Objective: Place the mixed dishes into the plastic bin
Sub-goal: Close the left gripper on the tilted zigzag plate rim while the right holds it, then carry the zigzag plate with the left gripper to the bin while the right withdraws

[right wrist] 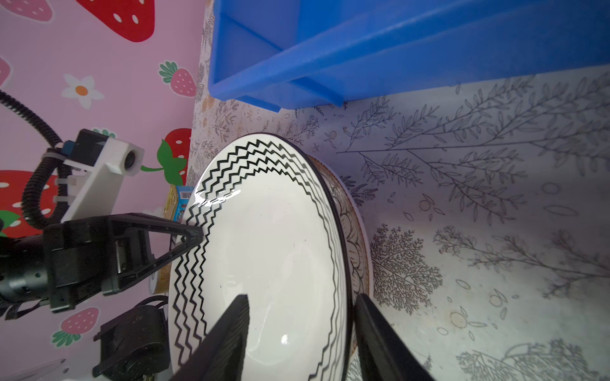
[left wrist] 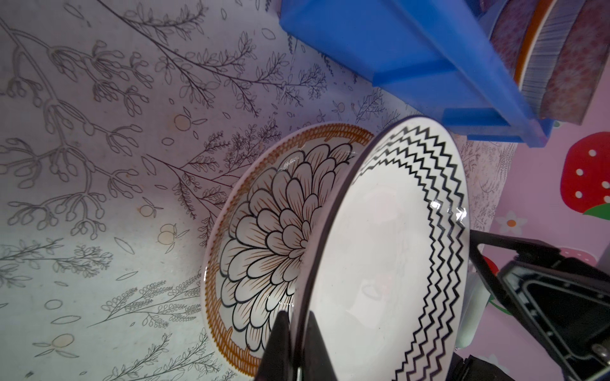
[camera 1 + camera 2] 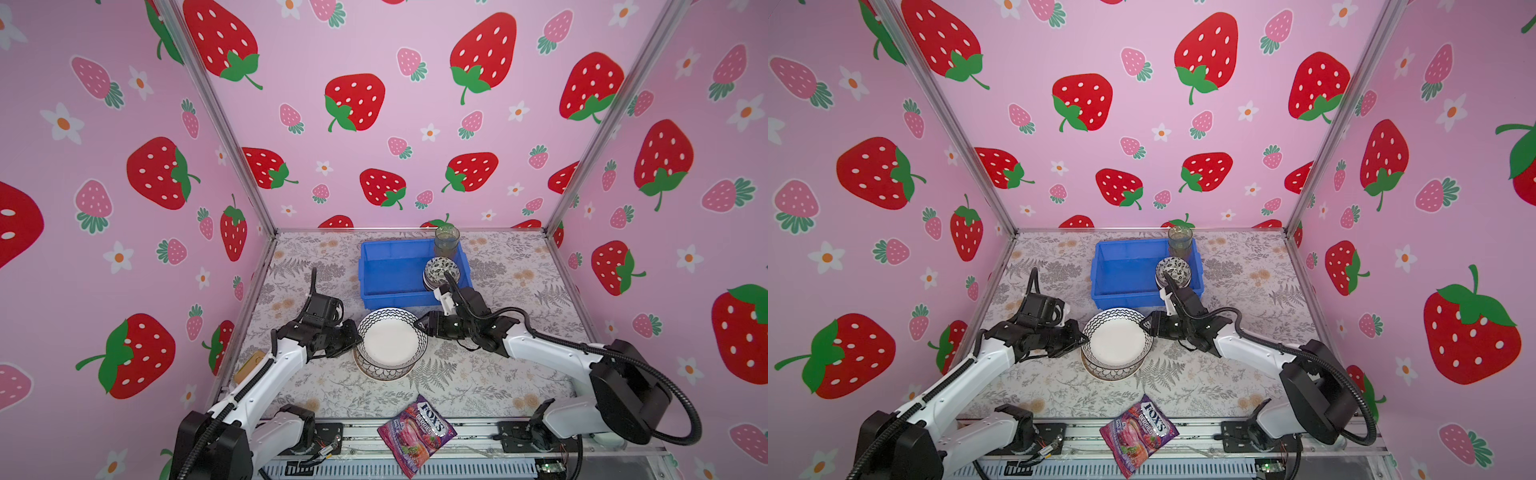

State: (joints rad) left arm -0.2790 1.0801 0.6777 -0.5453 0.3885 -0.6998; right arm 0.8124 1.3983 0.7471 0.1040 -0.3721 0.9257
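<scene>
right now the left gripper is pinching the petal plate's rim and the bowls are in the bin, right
Not quite: the left gripper pinches the zigzag plate's rim, not the petal plate's, which lies underneath, as the left wrist view shows. The bowls are in the bin.

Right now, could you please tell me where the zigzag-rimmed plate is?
The zigzag-rimmed plate is mid-table in both top views, just in front of the blue bin, tilted over the petal-patterned plate, rim pinched by the left claw.
</scene>
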